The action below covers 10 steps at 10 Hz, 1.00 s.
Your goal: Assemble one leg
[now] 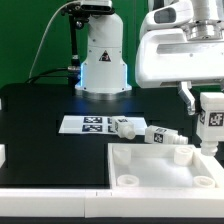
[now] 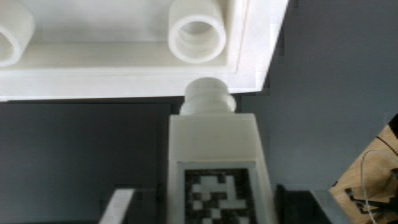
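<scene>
My gripper (image 1: 211, 122) is shut on a leg (image 1: 212, 112), a chunky white post with a black-and-white tag, and holds it upright above the right end of the large white panel (image 1: 150, 165). In the wrist view the leg (image 2: 217, 140) fills the middle, tag near the fingers, its round peg end (image 2: 210, 95) pointing at the panel's edge, just short of a round corner socket (image 2: 196, 35). Two more legs (image 1: 126, 128) (image 1: 167, 138) lie on the black table behind the panel.
The marker board (image 1: 92, 125) lies flat behind the loose legs. The arm's white base (image 1: 103, 60) stands at the back. A second socket (image 2: 15, 42) shows in the wrist view. A white part (image 1: 2, 154) sits at the exterior view's left edge.
</scene>
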Each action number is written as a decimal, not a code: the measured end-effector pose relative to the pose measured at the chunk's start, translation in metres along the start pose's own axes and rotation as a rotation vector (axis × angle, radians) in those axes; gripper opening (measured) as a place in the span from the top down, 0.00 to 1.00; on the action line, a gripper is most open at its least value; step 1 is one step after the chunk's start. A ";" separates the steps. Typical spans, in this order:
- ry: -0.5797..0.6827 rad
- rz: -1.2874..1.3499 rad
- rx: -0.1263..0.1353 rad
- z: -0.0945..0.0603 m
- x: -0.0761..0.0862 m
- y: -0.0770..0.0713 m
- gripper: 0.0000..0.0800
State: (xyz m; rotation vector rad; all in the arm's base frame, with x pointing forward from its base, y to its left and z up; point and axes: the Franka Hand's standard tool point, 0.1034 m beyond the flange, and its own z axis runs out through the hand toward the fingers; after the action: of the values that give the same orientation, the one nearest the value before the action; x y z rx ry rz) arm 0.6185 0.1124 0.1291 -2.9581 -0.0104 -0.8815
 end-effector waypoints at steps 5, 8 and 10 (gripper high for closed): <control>-0.053 -0.005 -0.014 0.029 -0.030 0.002 0.64; -0.049 0.000 -0.016 0.032 -0.024 0.006 0.64; -0.043 -0.001 -0.017 0.035 -0.022 0.006 0.64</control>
State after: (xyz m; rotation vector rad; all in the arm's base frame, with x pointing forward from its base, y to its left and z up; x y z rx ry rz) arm 0.6189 0.1090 0.0877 -2.9925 -0.0070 -0.8225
